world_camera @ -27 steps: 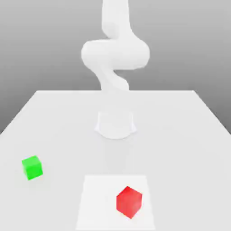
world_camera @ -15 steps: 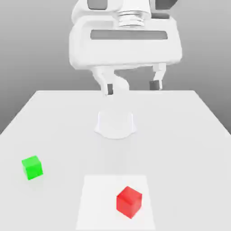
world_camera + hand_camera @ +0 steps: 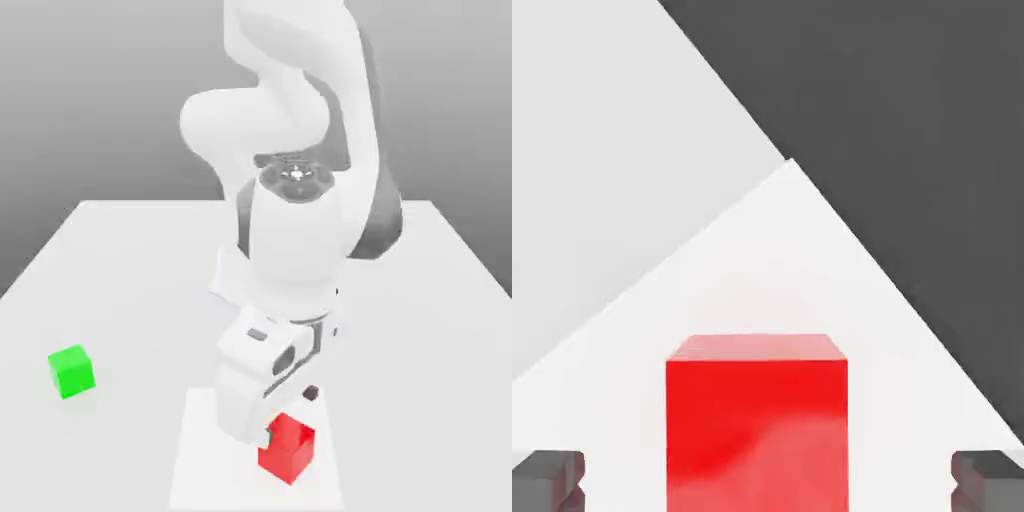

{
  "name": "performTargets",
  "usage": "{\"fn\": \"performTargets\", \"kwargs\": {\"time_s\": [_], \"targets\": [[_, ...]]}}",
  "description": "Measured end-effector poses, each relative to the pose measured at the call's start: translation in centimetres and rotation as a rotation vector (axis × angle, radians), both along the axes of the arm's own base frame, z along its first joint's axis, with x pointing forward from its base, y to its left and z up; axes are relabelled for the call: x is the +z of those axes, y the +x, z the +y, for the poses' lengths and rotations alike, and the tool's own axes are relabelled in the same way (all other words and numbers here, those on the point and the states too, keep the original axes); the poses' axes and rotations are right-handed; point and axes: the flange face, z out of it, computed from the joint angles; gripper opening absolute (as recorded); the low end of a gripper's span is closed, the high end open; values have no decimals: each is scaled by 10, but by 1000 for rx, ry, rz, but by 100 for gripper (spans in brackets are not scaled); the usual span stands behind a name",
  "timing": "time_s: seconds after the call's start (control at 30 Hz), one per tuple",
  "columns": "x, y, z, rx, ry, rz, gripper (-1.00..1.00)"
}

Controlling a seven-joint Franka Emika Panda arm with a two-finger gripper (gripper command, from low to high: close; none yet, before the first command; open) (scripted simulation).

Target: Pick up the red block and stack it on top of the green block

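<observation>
The smooth matte bright red cube (image 3: 286,450) rested on a white square panel (image 3: 200,465) at the near edge of the pale table (image 3: 130,290). Over it hung the white two-finger gripper (image 3: 289,420), its jaws spread wide, with a gap between each one and the cube. The smaller matte bright green cube (image 3: 71,371) sat farther off, toward the exterior view's left.

Simulated lab: robot arm (image 3: 295,240), bare-looking table (image 3: 140,270)
</observation>
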Motion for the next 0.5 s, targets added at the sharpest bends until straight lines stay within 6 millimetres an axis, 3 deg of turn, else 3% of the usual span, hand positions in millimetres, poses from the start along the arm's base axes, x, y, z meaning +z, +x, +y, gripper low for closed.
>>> {"fn": "performTargets", "kwargs": {"time_s": [0.03,0.07,0.3,0.47,0.5], "targets": [[-12,-1,0,-1,0,1,0],[-18,-2,0,0,0,2,-100],[-17,-2,0,0,0,3,-100],[34,-1,0,0,0,3,-100],[42,-2,-11,-38,-3,1,-100]]}}
